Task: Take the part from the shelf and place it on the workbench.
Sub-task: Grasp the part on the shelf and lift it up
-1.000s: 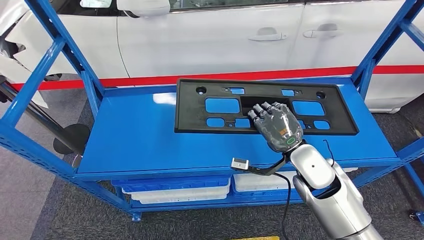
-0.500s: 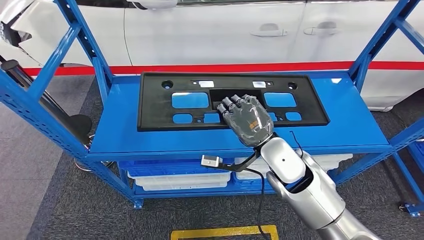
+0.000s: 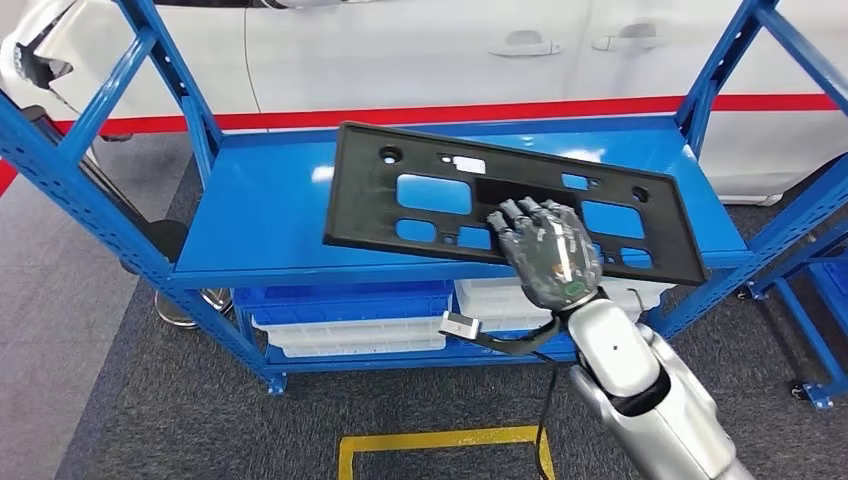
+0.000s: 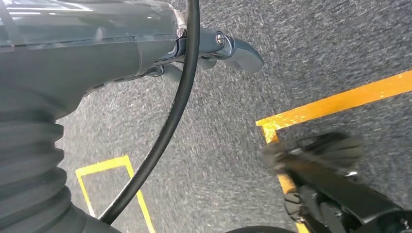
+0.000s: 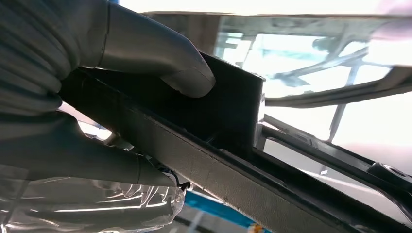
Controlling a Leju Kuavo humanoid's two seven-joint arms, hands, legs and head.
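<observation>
Black plastic, the part (image 3: 440,200) sat tilted in the right hand (image 3: 547,250), fingers over its near edge and thumb beneath, its far edge above the blue shelf (image 3: 260,215). Bare shelf lay beyond it.

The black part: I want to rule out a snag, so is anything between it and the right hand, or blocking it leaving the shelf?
Nothing visible. The right hand grips the black part directly, already tilted over the shelf.
</observation>
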